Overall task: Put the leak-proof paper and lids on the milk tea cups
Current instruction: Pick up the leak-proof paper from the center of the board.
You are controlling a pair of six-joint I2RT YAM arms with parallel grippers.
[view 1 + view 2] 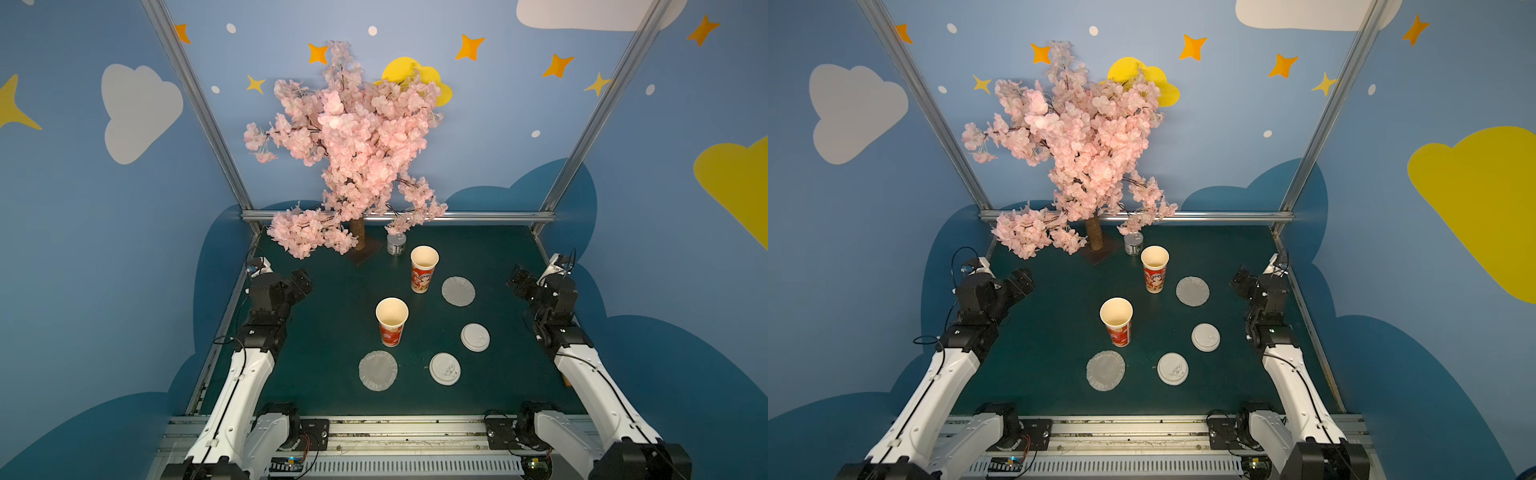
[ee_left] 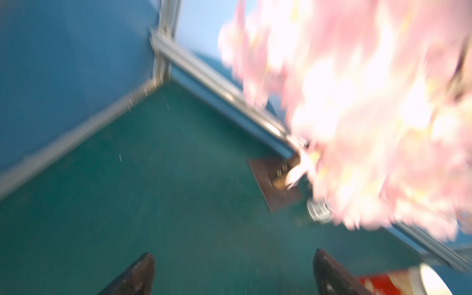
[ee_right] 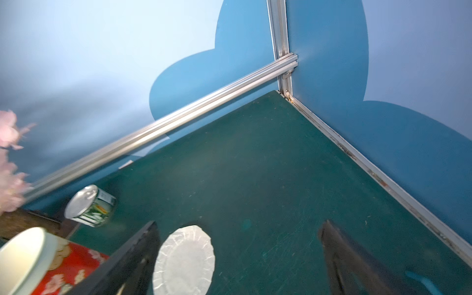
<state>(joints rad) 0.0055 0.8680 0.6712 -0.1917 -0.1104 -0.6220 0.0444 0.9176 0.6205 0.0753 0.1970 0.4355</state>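
Both top views, cups: the far milk tea cup (image 1: 424,270) and the near milk tea cup (image 1: 391,322) are standing upright and uncovered mid-counter (image 1: 324,345).
Both top views, paper: the far leak-proof paper (image 1: 458,291) is lying flat just right of the far milk tea cup. The near leak-proof paper (image 1: 378,370) is lying just nearer than the near milk tea cup.
Both top views, clutter: the far white lid (image 1: 475,337) and the near white lid (image 1: 445,369) are lying right of the near milk tea cup. The small can (image 1: 396,243) is sitting just behind the far milk tea cup. The blossom tree (image 1: 353,145) is overhanging the far left.
Both top views, arms: the left fingers (image 1: 301,282) and the right fingers (image 1: 519,282) are hovering at opposite counter edges, well apart from cups and paper.
Left wrist: everything is blurring. The left fingers are standing wide apart, gripping nothing. Blossoms are crowding over the small can (image 2: 319,210).
Right wrist: the right fingers are standing wide apart, gripping nothing. The far leak-proof paper (image 3: 184,260) is lying on the counter beneath them, with the far milk tea cup (image 3: 63,268) to its left.
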